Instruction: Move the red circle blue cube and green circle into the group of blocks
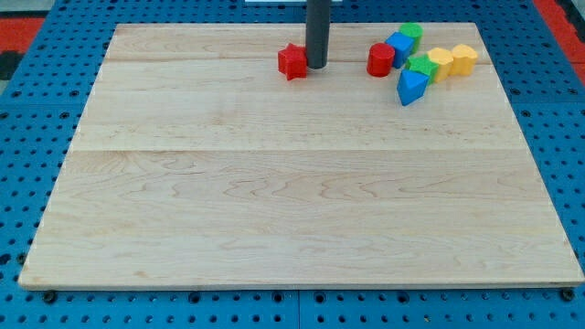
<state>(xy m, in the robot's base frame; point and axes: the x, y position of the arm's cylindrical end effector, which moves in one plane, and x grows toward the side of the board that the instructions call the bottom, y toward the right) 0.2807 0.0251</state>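
Red circle [380,59], blue cube [398,47] and green circle [410,33] already sit bunched by the yellow blocks [452,61] at the view's top right. My tip [316,65], a bare rod holding nothing, touches the red star-ish block [292,61], well left of them.

We see a pale wooden board [302,201] made of long planks with fine grain, lying flat on a blue pegboard surface [37,146] dotted with rows of small holes. Red patches [23,27] show at the view's top corners, and even light falls across the wood without hard shadows.
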